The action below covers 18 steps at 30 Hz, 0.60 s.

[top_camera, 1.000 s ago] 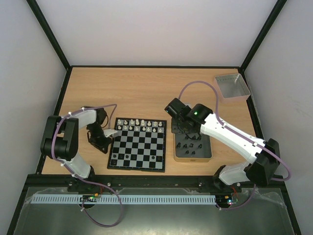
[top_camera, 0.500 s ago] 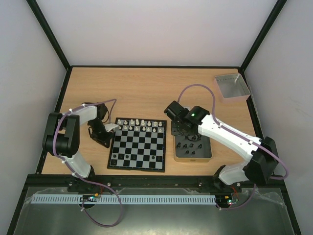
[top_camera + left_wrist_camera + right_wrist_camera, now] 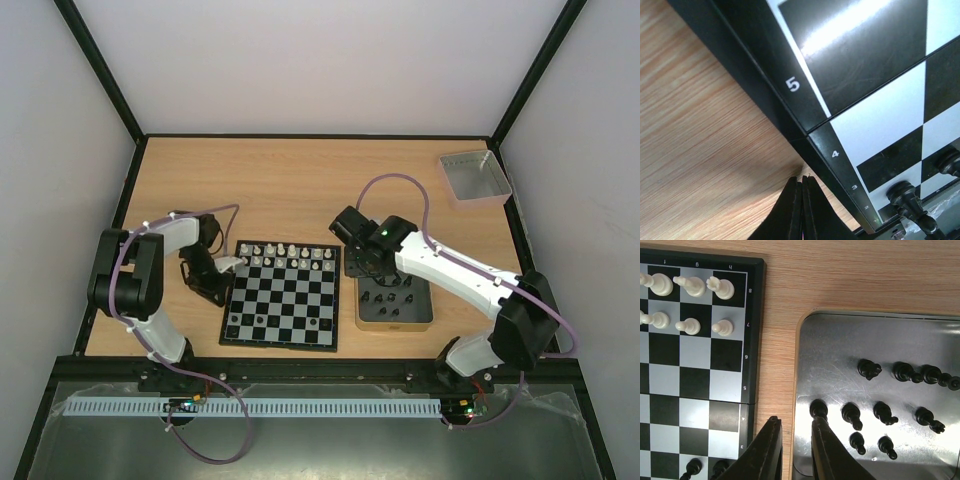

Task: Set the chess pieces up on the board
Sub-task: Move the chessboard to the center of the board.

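Risk: your right gripper (image 3: 796, 422) stood narrow with nothing between the fingers, well above the left wall of the shallow rectangular metal tin (image 3: 799, 365). Closing there would've met only air, with that wall and the small black chess piece (image 3: 818, 408) well below the fingertips. The small black-and-white chequered board (image 3: 700, 375) lay below and to the side of the other finger. Meanwhile your left gripper (image 3: 801, 182) was pressed shut, empty, just beside the board's edge.
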### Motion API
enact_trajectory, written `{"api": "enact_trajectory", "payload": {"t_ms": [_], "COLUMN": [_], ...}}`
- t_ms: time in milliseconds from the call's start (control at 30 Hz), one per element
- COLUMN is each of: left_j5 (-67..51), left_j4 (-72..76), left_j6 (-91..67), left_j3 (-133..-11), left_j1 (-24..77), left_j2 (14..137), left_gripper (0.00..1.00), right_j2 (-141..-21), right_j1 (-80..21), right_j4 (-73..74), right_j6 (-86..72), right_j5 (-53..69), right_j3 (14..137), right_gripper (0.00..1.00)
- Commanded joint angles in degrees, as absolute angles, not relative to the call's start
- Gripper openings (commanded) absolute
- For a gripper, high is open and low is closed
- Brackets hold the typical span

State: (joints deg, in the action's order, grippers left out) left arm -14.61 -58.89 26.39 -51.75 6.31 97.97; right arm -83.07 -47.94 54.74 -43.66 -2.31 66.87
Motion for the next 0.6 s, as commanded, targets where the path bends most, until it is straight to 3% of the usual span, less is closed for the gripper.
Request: {"api": "enact_trajectory", "payload": {"t_ms": [0,567], "left_j5": [-15.87,-19.57], "left_j4": [-60.50,-61.24], "left_j6": [27.08,29.66], "left_j3": [-51.15,-52.56], "left_j1": [6.06,7.99], "left_j2": [99.23,102.08], "left_gripper": [0.02,0.02], "right_j2": [-82.98,-81.57], "right_j1": [-47.58,-47.39], "right_j4": [54.10,53.09], "right_j6": [-42.98,-43.25], "right_j5": [-2.99,-3.43], "right_j3": [66.17,62.58], "right_gripper": [0.16,0.16]}}
